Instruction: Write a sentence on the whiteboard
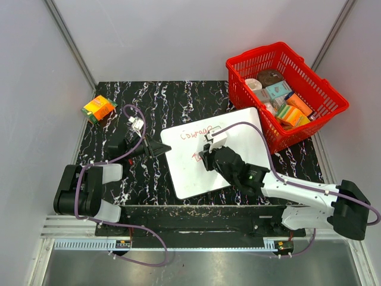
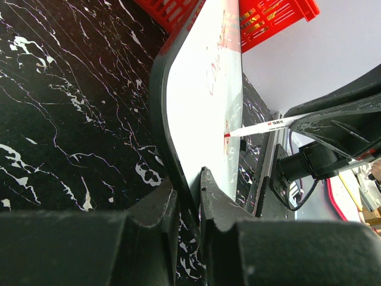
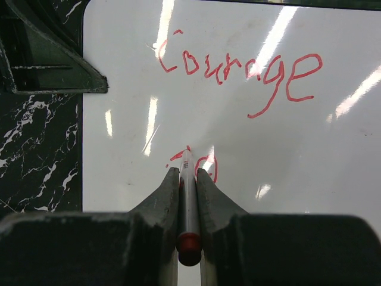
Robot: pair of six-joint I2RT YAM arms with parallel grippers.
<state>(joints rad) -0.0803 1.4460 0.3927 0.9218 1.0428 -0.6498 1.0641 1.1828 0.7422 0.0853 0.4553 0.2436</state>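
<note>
The whiteboard [image 1: 190, 167] lies tilted on the black marbled table. It also shows in the left wrist view [image 2: 202, 119] and the right wrist view [image 3: 268, 179]. The sentence [image 1: 196, 132] reads "courage" in red [image 3: 238, 68], with "to" [image 3: 205, 164] begun below it. My left gripper [image 1: 162, 148] is shut on the board's left edge, the edge between its fingers [image 2: 187, 199]. My right gripper [image 1: 205, 156] is shut on a red marker [image 3: 189, 202]. The marker's tip touches the board at the second line. The marker also shows in the left wrist view [image 2: 265, 126].
A red basket [image 1: 324, 98] full of small boxes and packets stands at the back right, partly behind the board's far right corner. An orange-green packet [image 1: 98, 108] lies at the back left. Grey walls close in the table.
</note>
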